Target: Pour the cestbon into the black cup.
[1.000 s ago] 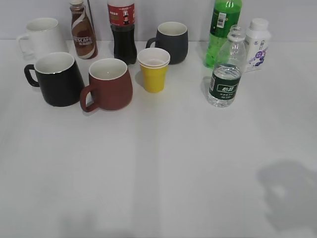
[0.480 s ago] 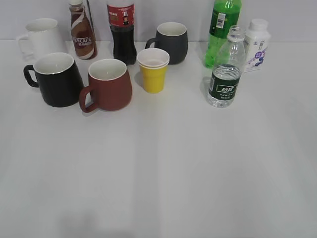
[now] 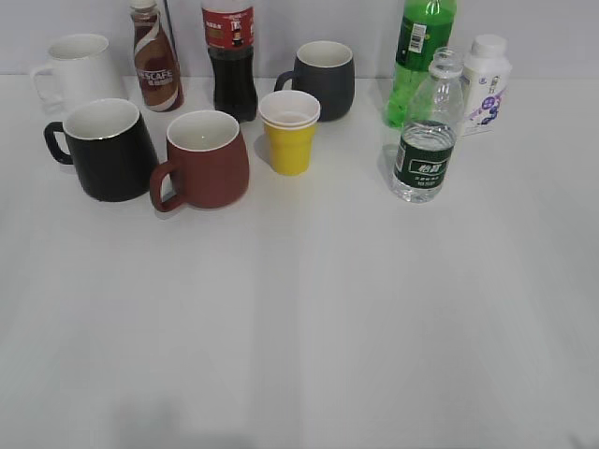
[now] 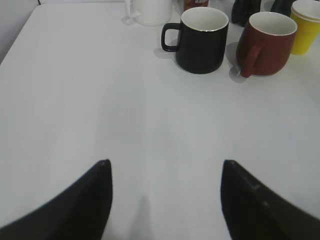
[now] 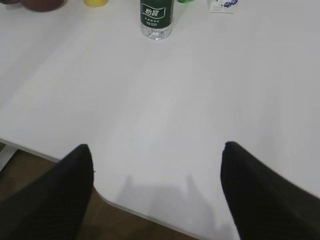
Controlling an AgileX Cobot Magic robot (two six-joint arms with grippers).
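The cestbon bottle, clear with a dark green label, stands upright at the right of the table; its lower part shows at the top of the right wrist view. The glossy black cup stands at the left, handle to the left; it also shows in the left wrist view. My left gripper is open and empty over bare table, well short of the cup. My right gripper is open and empty above the table's front edge, far from the bottle. Neither gripper shows in the exterior view.
A brown-red mug, yellow cup, dark grey mug, white mug, coffee bottle, cola bottle, green soda bottle and white bottle stand along the back. The table's front edge runs under my right gripper.
A shadow at the lower right of the table has gone from the exterior view. The bottle and cups have not moved.
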